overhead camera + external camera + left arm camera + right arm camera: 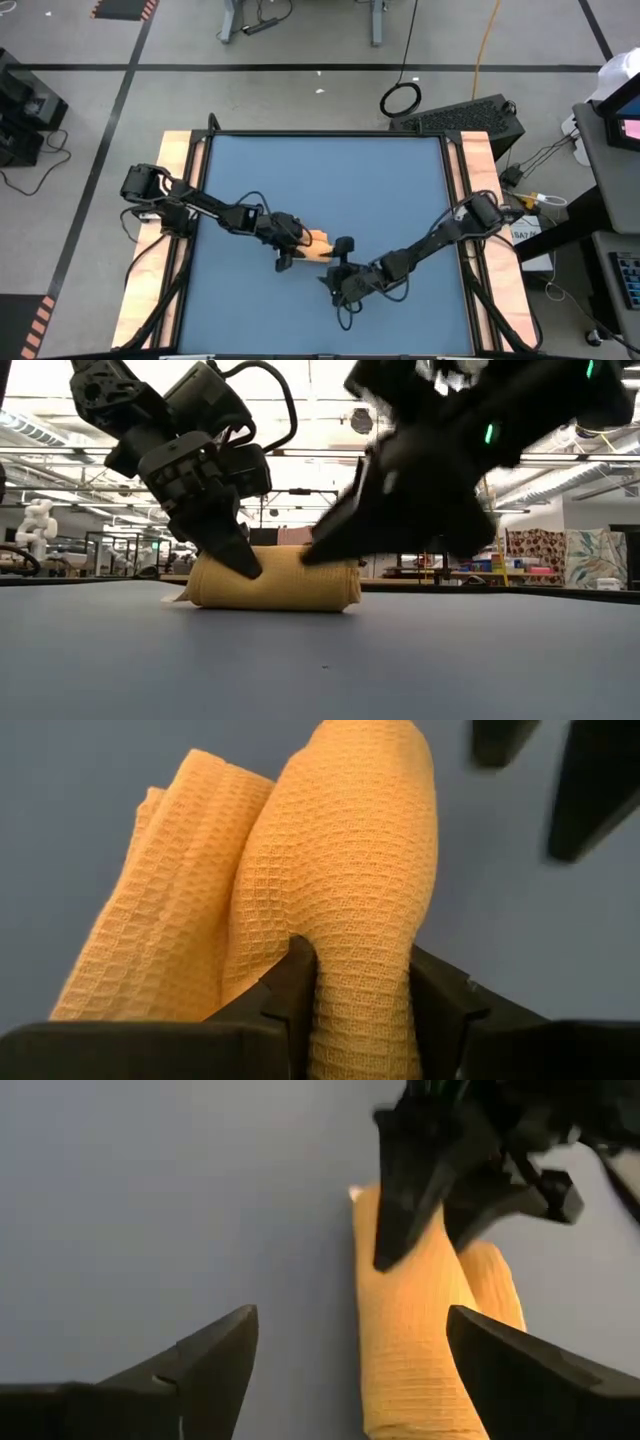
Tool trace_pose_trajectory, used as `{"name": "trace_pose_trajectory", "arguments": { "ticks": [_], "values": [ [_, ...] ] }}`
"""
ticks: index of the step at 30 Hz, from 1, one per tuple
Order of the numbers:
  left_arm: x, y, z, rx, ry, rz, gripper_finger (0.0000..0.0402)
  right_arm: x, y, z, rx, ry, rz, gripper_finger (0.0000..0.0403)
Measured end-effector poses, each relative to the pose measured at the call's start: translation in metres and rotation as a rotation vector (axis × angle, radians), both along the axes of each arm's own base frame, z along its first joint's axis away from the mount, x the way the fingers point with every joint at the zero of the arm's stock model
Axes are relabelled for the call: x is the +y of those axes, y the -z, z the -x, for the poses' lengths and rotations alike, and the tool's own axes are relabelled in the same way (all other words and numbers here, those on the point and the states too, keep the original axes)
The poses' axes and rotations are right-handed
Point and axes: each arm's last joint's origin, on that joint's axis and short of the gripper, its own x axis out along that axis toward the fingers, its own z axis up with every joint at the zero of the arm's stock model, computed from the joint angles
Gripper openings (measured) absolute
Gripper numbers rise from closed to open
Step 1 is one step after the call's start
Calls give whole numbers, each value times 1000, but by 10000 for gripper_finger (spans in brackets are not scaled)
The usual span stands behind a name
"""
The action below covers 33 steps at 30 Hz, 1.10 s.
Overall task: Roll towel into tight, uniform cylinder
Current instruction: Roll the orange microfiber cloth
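Left gripper (352,985), nearest the wrist camera, has its two dark fingers (296,982) closed narrowly on the outer fold of the towel (340,870), pinching the waffle-weave cloth between them. Seen from above, the towel (318,241) lies rolled on the blue table (300,170), near its middle, between the two grippers. Right gripper (352,1355) stands just beside the towel's far end with jaws spread wide and nothing between them.

Risk, judged from this state: only one end of the roll is pinched. With the other end free, the layers there may slacken or telescope, giving a cone rather than an even cylinder. A lift or twist by the left gripper could also peel the outer wrap open.

Not resolved: the low view's right gripper (330,545) is blurred, so contact with the towel (275,582) cannot be told. The roll's underside, its loose edge and the white tag are not clearly visible.
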Motion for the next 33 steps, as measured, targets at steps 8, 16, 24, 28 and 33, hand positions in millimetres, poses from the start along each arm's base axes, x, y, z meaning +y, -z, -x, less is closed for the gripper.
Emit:
{"name": "trace_pose_trajectory", "arguments": {
  "ticks": [8, 16, 24, 28, 33],
  "values": [
    [0, 0, 0, 10, -14, 21, 120, -14, 26, -8, 19, 113, 85, 313],
    [0, 1, 0, 7, -12, 17, 121, -37, 35, -18, 57, 126, 24, 313],
    [0, 1, 0, 4, -26, -2, 121, -51, 39, -25, 63, 110, -108, 293],
    [0, 1, 0, 2, -38, -16, 121, -50, 40, -25, 69, 101, -114, 235],
    [-4, 1, 1, -5, -35, -44, 121, -49, 40, -22, 93, 121, -68, 181]
  ]
}}
